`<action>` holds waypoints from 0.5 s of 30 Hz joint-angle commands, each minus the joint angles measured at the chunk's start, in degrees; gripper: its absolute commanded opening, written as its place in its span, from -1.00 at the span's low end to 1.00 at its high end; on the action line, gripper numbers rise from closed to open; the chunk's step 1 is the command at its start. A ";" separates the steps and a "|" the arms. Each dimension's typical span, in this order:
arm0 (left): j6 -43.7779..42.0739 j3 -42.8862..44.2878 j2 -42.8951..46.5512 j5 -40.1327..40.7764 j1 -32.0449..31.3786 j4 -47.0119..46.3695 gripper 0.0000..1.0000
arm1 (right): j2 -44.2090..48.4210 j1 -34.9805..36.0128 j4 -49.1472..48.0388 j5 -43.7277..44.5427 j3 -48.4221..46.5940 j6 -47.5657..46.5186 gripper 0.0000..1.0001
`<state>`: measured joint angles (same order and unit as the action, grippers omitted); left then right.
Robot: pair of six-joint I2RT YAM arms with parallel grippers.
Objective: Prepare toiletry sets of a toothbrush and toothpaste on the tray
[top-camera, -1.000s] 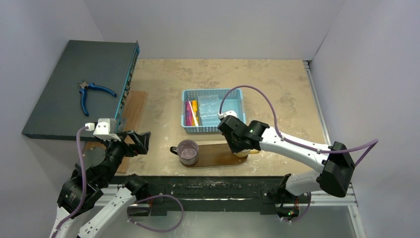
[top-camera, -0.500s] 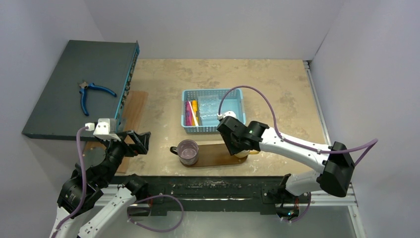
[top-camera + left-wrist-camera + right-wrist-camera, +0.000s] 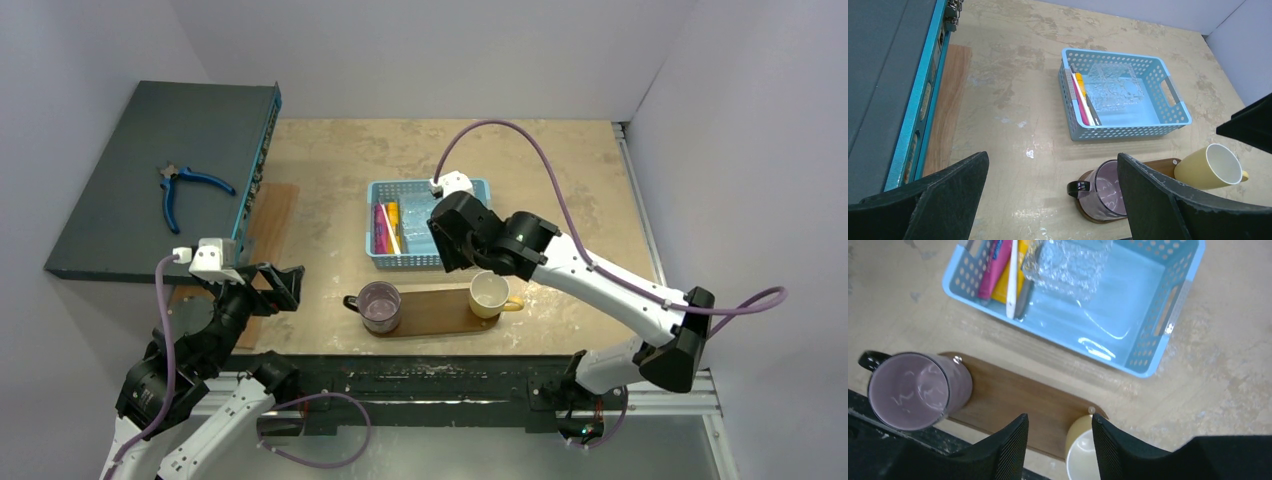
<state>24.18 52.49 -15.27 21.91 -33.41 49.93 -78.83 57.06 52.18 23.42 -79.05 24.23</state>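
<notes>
The dark brown tray [image 3: 435, 312] [image 3: 1013, 400] lies near the table's front edge. The pale toothbrush [image 3: 1012, 280] [image 3: 1087, 107] lies in the blue basket [image 3: 372, 228] beside the pink toothpaste [image 3: 993, 265] [image 3: 381, 232] and the yellow toothpaste [image 3: 1002, 290] [image 3: 1079, 79]. My right gripper [image 3: 1059, 420] [image 3: 458, 258] hangs open above the tray's right part, just left of a yellow mug, holding nothing. My left gripper [image 3: 1052, 165] [image 3: 288, 284] is wide open and empty, hovering left of the tray.
A purple mug [image 3: 379, 305] [image 3: 908, 390] stands on the tray's left end, a yellow mug [image 3: 489, 294] [image 3: 1085, 452] on its right end. Crumpled clear plastic [image 3: 1068, 260] lies in the basket. A dark box [image 3: 120, 200] with blue pliers [image 3: 185, 190] and a lighter board [image 3: 272, 215] sit at the left.
My right gripper has opened, let go of the yellow mug on the tray's right end, and risen back toward the basket. The left arm has not moved.
</notes>
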 commanded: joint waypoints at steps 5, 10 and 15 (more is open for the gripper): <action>-1.50 0.27 -2.13 -1.26 0.11 -1.50 1.00 | -9.14 -0.42 -7.22 4.02 -10.90 -5.53 0.09; -1.50 0.16 -2.14 -1.51 0.13 -1.53 1.00 | -15.11 -2.48 -11.07 3.95 -15.06 -5.25 0.15; -1.51 0.09 -1.90 -1.78 0.14 -1.65 1.00 | -21.86 -5.13 -12.56 3.49 -19.29 -2.56 0.18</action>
<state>24.14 52.51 -15.51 21.89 -33.39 50.28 -97.69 54.13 43.66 26.04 -93.84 20.03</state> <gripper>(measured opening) 0.998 0.584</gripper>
